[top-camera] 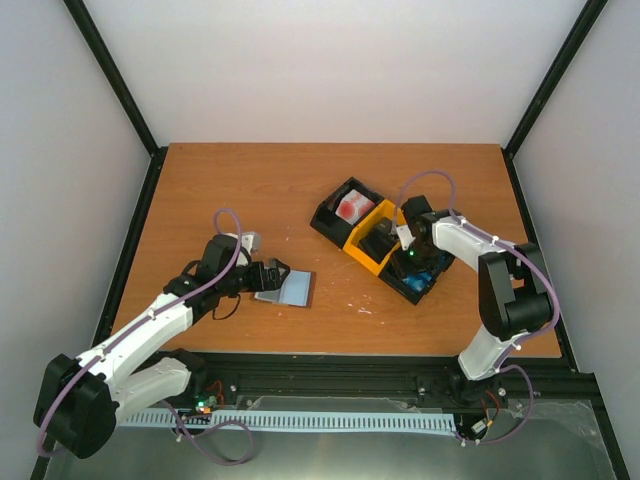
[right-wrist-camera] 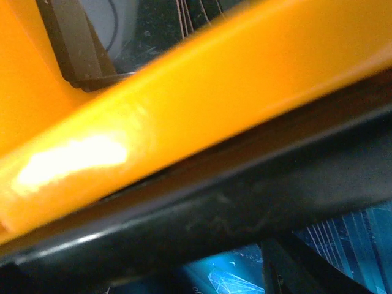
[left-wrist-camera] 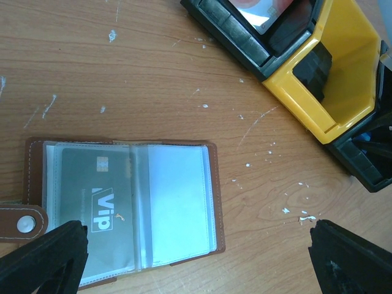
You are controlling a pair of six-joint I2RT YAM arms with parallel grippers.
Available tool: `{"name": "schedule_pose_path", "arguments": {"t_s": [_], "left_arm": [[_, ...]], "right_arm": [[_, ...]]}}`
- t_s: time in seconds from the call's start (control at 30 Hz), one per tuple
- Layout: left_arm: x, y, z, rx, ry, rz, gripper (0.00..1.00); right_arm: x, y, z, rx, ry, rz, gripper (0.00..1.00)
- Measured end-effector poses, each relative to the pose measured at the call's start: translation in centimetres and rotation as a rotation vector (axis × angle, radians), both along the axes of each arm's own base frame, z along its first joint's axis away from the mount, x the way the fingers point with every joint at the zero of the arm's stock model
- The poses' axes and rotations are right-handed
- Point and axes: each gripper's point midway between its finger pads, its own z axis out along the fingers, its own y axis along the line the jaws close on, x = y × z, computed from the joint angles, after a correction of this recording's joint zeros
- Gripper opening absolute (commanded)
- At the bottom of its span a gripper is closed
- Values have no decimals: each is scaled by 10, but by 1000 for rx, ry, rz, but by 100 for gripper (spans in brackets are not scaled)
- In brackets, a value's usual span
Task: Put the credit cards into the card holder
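The card holder (left-wrist-camera: pixel 122 208) lies open on the table, brown rim, pale grey-blue sleeves. A grey "ViP" credit card (left-wrist-camera: pixel 98 196) sits in its left sleeve; the right sleeve looks empty. My left gripper (left-wrist-camera: pixel 197 245) is open well above the holder, fingers (left-wrist-camera: pixel 43 260) wide apart. In the top view the left gripper (top-camera: pixel 272 273) is at the holder's (top-camera: pixel 293 288) left side. My right gripper (top-camera: pixel 408 262) reaches down into the tray's near compartment, where blue credit cards (right-wrist-camera: pixel 239 275) lie; its jaws are hidden.
The black-and-yellow three-compartment tray (top-camera: pixel 372 252) stands right of centre. Its yellow middle wall (right-wrist-camera: pixel 184 116) fills the right wrist view. The far compartment holds a red and white object (top-camera: pixel 350 207). White flecks dot the wooden table (left-wrist-camera: pixel 269 159).
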Motion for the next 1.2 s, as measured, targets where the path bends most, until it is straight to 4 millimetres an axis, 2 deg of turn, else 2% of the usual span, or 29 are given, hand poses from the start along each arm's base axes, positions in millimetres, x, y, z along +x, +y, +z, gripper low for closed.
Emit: {"name": "schedule_pose_path", "arguments": {"t_s": [0.47, 0.67, 0.93, 1.2], "left_arm": [[0, 6, -4, 28, 8, 24, 100], [2, 8, -5, 35, 5, 33, 100], [2, 9, -5, 41, 4, 38, 100], [3, 11, -6, 50, 1, 49, 100]], "right_arm": [[-7, 18, 8, 127, 29, 16, 54], [-12, 24, 22, 176, 2, 21, 44], [-17, 28, 28, 209, 4, 23, 32], [-24, 35, 34, 218, 38, 38, 35]]}}
